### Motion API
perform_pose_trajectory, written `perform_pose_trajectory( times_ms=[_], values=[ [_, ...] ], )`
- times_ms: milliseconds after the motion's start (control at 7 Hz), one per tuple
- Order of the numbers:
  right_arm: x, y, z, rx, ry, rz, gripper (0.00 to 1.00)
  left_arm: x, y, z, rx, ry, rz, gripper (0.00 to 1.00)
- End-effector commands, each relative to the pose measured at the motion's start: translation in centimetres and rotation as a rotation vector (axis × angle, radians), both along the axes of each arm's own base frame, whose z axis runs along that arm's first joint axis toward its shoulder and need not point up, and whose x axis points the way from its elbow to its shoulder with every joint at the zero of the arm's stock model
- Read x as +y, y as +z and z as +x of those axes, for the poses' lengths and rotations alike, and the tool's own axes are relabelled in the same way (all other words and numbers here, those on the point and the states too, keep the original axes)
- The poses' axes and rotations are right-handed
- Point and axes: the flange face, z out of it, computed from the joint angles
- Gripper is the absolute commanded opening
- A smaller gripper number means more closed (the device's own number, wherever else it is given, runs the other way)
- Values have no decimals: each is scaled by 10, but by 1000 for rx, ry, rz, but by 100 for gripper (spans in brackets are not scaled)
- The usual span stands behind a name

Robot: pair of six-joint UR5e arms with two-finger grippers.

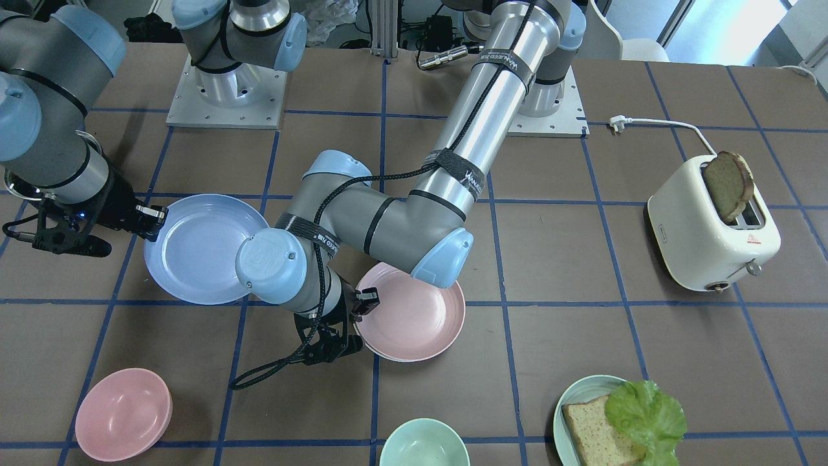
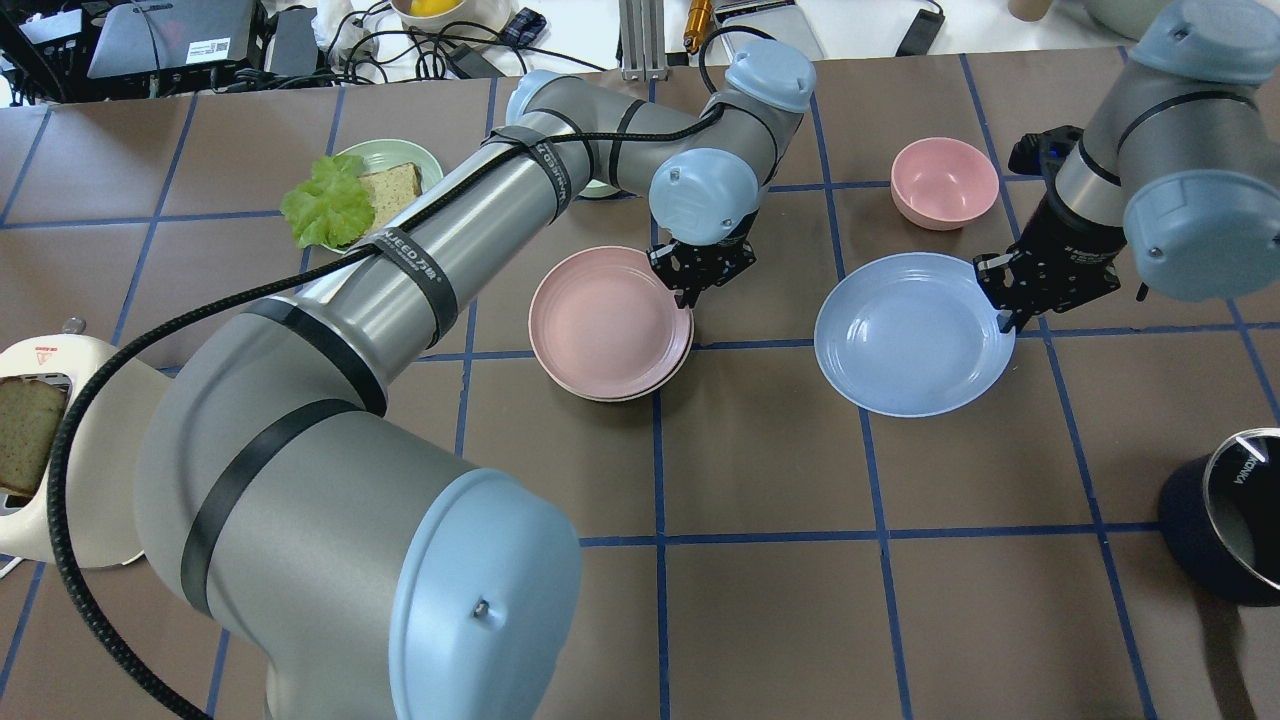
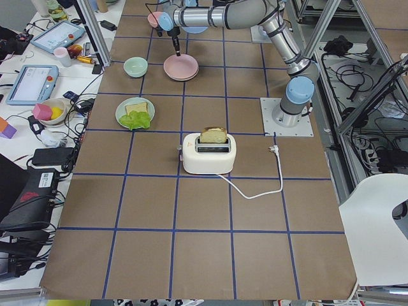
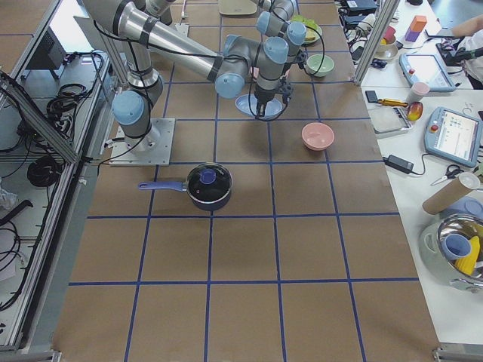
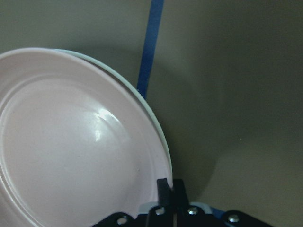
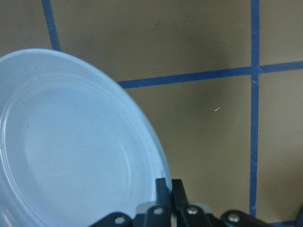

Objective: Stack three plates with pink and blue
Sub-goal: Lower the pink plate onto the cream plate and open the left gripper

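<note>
The pink plate [image 2: 605,320] lies near the middle of the table [image 2: 760,450], nested on top of the cream-white plate [image 2: 628,396]. Only a thin pale edge of the cream-white plate shows, along the pink plate's rim from about 3 to 6 o'clock in the overhead view. The left gripper [image 2: 697,292] points down at the pink plate's rim at roughly 2 o'clock. In the left wrist view its two fingers [image 5: 164,188] stand almost together, one just inside the rim and one just outside, pinching the edge of the pink plate.

The blue plate [image 2: 910,335] is apart from this pair, at their 3 o'clock, with bare table between them. It is raised off the table. The right gripper [image 2: 1008,312] is at its rim, close to 3 o'clock, and its fingers [image 6: 162,188] are likewise drawn nearly together across the blue plate's edge.

Farther out, a pink bowl [image 2: 944,182] stands near the blue plate at its 12 to 1 o'clock. A dark pot [image 2: 1225,515] is at about 4 o'clock, at the view's edge. A pale teal plate [image 2: 425,160] with bread and lettuce lies at 10 o'clock from the pink plate. A cream toaster [image 1: 711,233] holding a slice of bread stands well away from the plates. A mint bowl [image 1: 424,443] rests by the table's edge opposite the robot.
</note>
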Motion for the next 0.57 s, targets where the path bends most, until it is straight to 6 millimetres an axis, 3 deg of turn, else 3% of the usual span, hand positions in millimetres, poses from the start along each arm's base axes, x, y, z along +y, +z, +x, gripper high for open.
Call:
perform_pose_trajectory(
  times_ms=[0,143,429],
  values=[
    [0,1,3,5,6,-2,0,0,-1,-1,0,8,-2,55],
    [0,1,4,3,7,-1,0,2,5,-2,4,9,-4,62],
    [0,0,6,-3,-8,-2,0,6,37,2,8,-2,-12,64]
  ],
)
